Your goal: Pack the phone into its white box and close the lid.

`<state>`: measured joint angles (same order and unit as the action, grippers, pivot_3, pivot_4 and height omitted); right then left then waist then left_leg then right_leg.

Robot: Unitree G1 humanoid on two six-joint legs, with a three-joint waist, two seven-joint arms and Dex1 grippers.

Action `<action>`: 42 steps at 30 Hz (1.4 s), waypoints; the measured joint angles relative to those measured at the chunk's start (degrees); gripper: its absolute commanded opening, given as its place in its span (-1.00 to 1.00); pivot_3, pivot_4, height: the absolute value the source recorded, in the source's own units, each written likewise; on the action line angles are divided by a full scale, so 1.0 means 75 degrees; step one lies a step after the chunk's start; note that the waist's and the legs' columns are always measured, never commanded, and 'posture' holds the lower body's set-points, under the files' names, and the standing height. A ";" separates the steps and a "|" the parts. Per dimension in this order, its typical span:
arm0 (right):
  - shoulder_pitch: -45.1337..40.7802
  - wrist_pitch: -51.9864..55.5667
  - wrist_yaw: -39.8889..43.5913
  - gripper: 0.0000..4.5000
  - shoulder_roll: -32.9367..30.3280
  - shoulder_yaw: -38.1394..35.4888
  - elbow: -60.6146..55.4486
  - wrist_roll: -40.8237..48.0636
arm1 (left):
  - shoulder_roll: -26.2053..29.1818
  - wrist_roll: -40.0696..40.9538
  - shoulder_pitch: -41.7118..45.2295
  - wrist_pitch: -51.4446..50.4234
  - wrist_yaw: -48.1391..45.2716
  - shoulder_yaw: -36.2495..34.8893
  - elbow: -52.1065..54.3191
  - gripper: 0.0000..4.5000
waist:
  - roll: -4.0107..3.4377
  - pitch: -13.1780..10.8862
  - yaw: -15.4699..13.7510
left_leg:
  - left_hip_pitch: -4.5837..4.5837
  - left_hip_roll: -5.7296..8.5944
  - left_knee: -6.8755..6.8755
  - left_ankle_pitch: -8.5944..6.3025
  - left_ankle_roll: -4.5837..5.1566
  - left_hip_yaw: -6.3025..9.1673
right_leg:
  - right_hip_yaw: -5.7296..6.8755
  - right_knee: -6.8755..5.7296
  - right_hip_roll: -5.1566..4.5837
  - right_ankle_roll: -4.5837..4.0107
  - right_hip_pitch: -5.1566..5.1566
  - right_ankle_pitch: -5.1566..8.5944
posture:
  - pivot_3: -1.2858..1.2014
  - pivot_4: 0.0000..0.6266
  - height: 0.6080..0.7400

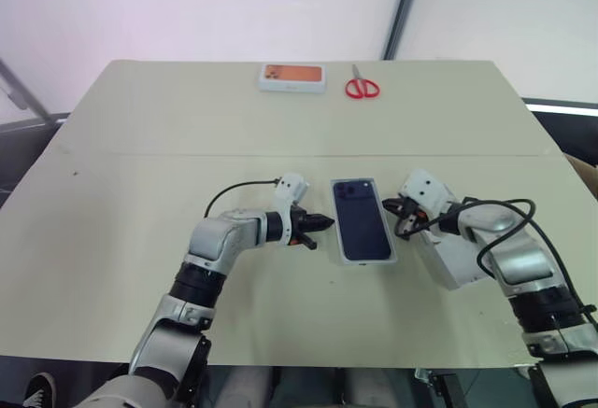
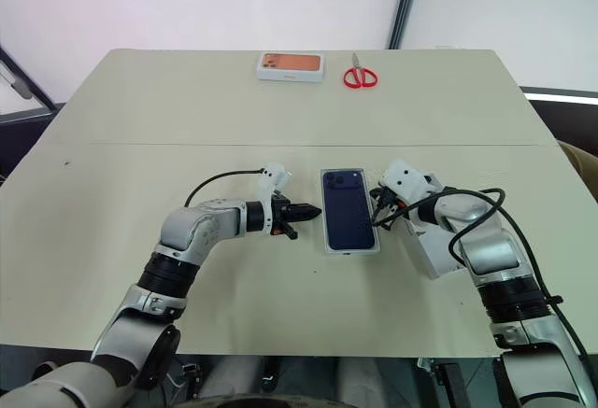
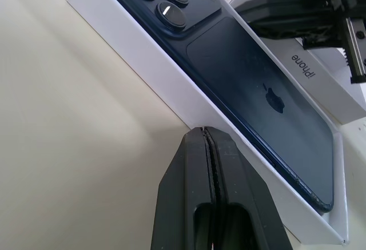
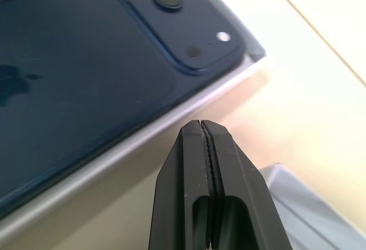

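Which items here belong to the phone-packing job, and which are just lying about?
Job: phone, lying back-up in the white box; lid beside it, under the right arm.
Lying about: orange-topped box, red scissors, both at the table's far edge.

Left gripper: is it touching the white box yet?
Cannot tell. In the left wrist view the shut left gripper overlaps the white box's rim, showing no clear gap.

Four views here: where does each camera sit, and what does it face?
Left and right eye: head camera looking down over both arms at the beige table; slim navy phone lies in the shallow white box.
Left wrist: behind the shut left gripper, facing the phone.
Right wrist: behind the shut right gripper, facing the phone's cameras.
Shared: the phone.
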<state>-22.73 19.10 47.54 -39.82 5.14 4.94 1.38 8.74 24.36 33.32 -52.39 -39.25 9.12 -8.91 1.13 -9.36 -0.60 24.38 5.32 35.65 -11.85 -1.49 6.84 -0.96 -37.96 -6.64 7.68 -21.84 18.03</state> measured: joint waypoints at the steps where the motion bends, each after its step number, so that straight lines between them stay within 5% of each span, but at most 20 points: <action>1: -0.0045 -0.0067 -0.0081 -1.00 -0.0001 0.0003 0.0097 -0.0062 | -0.0006 -0.0001 0.0000 0.0001 0.0000 0.0000 0.0000 -0.97 | 0.0000 0.0000 0.0000 | 0.0000 0.0000 0.0000 0.0000 0.0000 0.0000 | 0.0000 0.0000 0.0000 0.0000 0.0000 0.0000 | 0.03 -0.52 1.00; 11: -0.0339 -0.0442 -0.0756 -1.00 -0.0045 -0.0013 0.0925 -0.0544 | -0.0105 -0.0013 0.0039 0.0063 0.0008 0.0003 -0.0071 -0.97 | 0.0000 0.0000 -0.0016 | 0.0000 0.0001 0.0004 0.0005 -0.0008 0.0000 | 0.0000 0.0000 -0.0001 0.0000 0.0003 0.0000 | 0.03 -0.52 1.00; 26: 0.0351 0.0040 0.0086 -1.00 -0.0202 -0.0033 -0.0239 -0.0047 | -0.0400 -0.0247 0.0665 0.0714 -0.0049 -0.0033 -0.1141 -0.97 | 0.0000 0.0000 0.0019 | -0.0001 -0.0002 0.0003 0.0001 -0.0001 -0.0003 | -0.0002 -0.0002 0.0004 0.0003 0.0000 0.0001 | 0.03 -0.52 1.00; 42: 0.0990 0.0760 0.0386 -1.00 -0.0952 -0.0575 -0.1154 0.0351 | 0.0559 -0.0186 0.0266 0.0720 -0.0537 0.0025 -0.0237 -0.97 | -0.0003 -0.0002 -0.0005 | 0.0002 -0.0004 -0.0001 0.0000 0.0000 -0.0003 | -0.0005 -0.0001 0.0004 0.0002 -0.0005 0.0001 | 0.03 -0.52 1.00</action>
<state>-15.31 24.81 50.44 -46.96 0.83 -3.71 4.02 12.94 22.97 35.31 -46.99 -43.27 9.32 -10.69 1.10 -9.38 -0.64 24.39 5.29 35.64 -11.85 -1.49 6.82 -0.99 -37.97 -6.61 7.70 -21.88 18.04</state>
